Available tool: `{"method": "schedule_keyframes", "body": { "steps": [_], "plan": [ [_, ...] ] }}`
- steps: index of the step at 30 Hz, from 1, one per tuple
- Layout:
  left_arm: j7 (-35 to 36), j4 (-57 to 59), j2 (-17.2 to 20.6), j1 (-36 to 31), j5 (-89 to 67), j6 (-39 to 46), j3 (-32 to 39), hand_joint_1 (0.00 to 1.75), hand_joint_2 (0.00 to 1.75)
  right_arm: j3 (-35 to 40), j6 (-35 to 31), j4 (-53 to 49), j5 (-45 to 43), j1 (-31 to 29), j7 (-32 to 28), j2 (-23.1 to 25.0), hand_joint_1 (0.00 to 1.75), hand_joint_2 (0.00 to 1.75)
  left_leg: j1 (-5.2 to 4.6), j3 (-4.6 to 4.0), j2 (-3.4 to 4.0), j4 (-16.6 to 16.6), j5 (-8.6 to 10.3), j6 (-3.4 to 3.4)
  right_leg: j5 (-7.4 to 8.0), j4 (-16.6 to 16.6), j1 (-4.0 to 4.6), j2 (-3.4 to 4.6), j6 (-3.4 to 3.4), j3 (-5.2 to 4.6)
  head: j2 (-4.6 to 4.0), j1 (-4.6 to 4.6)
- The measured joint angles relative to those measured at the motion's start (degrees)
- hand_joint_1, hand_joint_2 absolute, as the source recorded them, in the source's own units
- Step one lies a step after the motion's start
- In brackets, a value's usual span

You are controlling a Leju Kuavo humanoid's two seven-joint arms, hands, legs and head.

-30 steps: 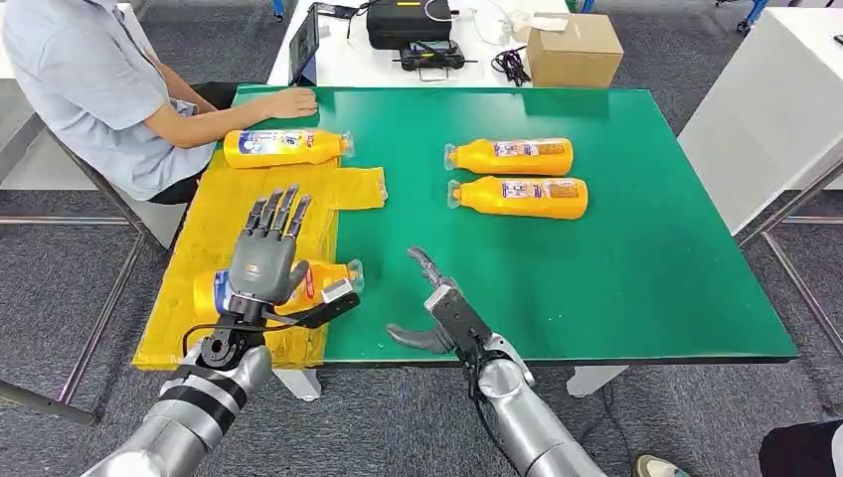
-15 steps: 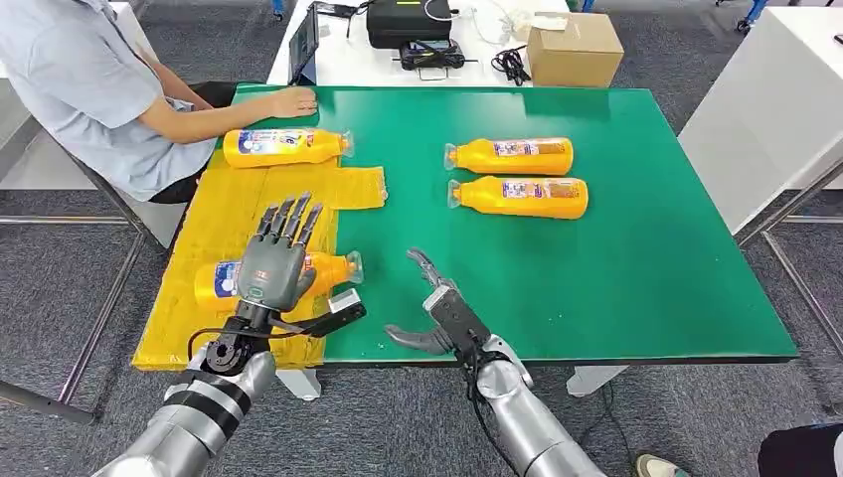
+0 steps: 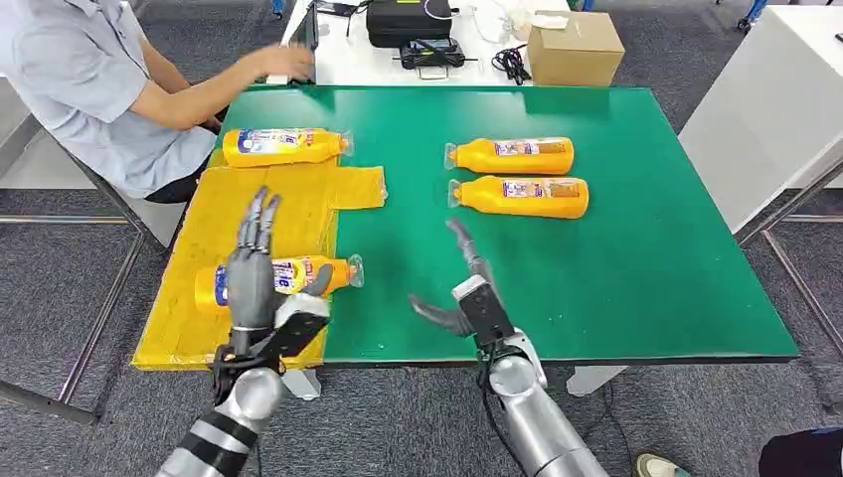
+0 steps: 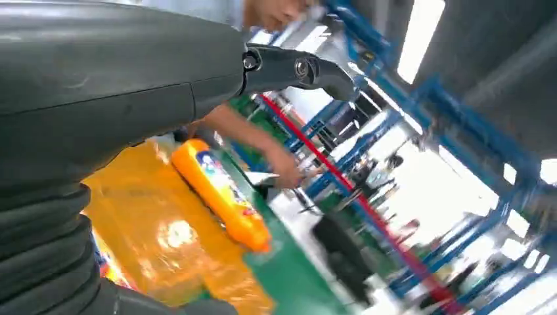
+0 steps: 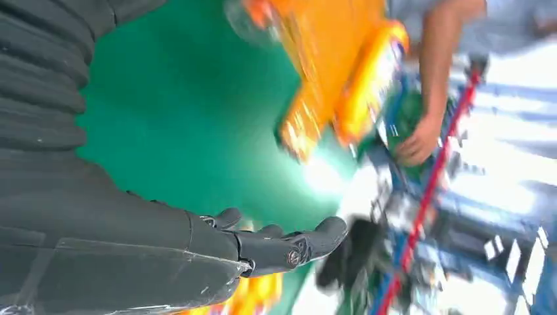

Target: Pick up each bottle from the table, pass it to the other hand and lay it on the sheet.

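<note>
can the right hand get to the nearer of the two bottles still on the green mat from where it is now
Probably yes. The right hand is open and holds nothing, and bare green mat lies between it and the nearer bottle. The second bottle lies just behind, so it should not block the approach.

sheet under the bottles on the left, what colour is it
Yellow. The sheet shows best in the head view, lying on the green table.

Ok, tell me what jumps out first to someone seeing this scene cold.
Four orange bottles stand out on the green table: two side by side on bare green, and two lying on the yellow sheet, one far, one near. The left hand and right hand hover open at the near edge, while a person sits at the far left corner.
</note>
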Motion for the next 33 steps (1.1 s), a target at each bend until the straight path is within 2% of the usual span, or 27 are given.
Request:
{"method": "schedule_keyframes", "body": {
  "steps": [1, 2, 5, 7, 9, 10, 11, 21, 33],
  "plan": [
    [-1.13, -1.82, -0.37, 1.24, 3.72, -0.87, 0.13, 0.00, 1.75, -0.52, -1.06, -1.51, -0.13, 0.54, 0.37, -0.17, 0.00, 0.00, 0.00, 0.00, 0.00, 0.00, 0.00, 0.00, 0.00, 0.00, 0.00, 0.00, 0.00, 0.00, 0.00, -0.02],
    [-2.08, -3.52, -0.66, 2.66, 7.88, -2.23, 0.42, 0.00, 1.75, -1.05, -1.97, -2.95, -0.11, 1.16, 0.81, -0.37, 0.00, 1.75, 0.00, 0.00, 0.00, 0.00, 0.00, 0.00, 0.00, -0.01, 0.00, 0.00, 0.00, 0.00, 0.00, -0.02],
    [-3.82, -7.37, -1.71, 6.48, 18.41, -6.85, 1.20, 0.00, 1.75, -2.67, -6.56, -6.82, 1.82, 3.29, 1.10, -1.09, 0.00, 1.75, 0.00, 0.00, -0.01, 0.00, -0.01, 0.01, 0.00, -0.02, 0.00, 0.00, 0.00, -0.01, 0.00, 0.00],
    [-2.35, -10.29, -2.15, 10.07, 29.55, -16.97, 1.55, 0.00, 1.75, -4.29, -10.17, -10.54, 4.73, 6.04, 1.16, -1.82, 0.00, 1.75, 0.00, -0.01, -0.01, 0.00, -0.02, 0.02, -0.01, -0.04, 0.00, -0.01, 0.00, -0.01, 0.00, 0.00],
    [0.81, -12.08, -2.15, 13.17, 45.04, -32.53, 1.99, 0.00, 1.75, -5.66, -13.27, -13.33, 8.09, 8.29, 1.05, -2.36, 0.00, 1.75, 0.00, -0.04, 0.02, -0.01, -0.04, 0.02, -0.01, -0.04, 0.00, 0.01, 0.00, -0.04, 0.00, 0.00],
    [0.31, -12.95, -2.23, 14.91, 49.29, -37.27, 2.38, 0.00, 1.75, -6.42, -14.80, -14.89, 9.76, 9.62, 0.79, -2.62, 0.00, 1.75, 0.00, -0.04, 0.04, -0.01, -0.07, -0.02, -0.01, -0.04, 0.00, 0.03, 0.00, -0.07, 0.00, -0.02],
    [-0.30, -13.43, -2.47, 16.03, 48.92, -38.26, 2.49, 0.00, 1.75, -6.99, -16.29, -16.07, 10.64, 10.84, 0.59, -2.84, 0.00, 1.75, 0.00, -0.05, 0.03, -0.01, -0.07, -0.01, -0.01, -0.04, 0.00, 0.02, 0.00, -0.08, 0.00, -0.02],
    [-2.86, -15.32, -3.59, 18.90, 29.68, -19.26, 3.21, 0.00, 1.75, -8.81, -21.11, -23.01, 17.01, 17.08, 2.19, -3.91, 0.00, 1.75, 0.01, -0.05, 0.01, -0.01, -0.05, -0.01, 0.01, -0.04, 0.01, 0.01, 0.02, -0.05, 0.00, -0.02],
    [-3.23, -15.29, -3.92, 19.36, 28.97, -16.66, 3.21, 0.00, 1.75, -8.83, -20.65, -26.05, 17.11, 19.72, 3.04, -4.79, 0.00, 1.75, 0.00, -0.06, 0.01, -0.01, -0.05, 0.00, 0.01, -0.05, 0.00, 0.02, 0.02, -0.06, 0.00, -0.02]
  ]
}}
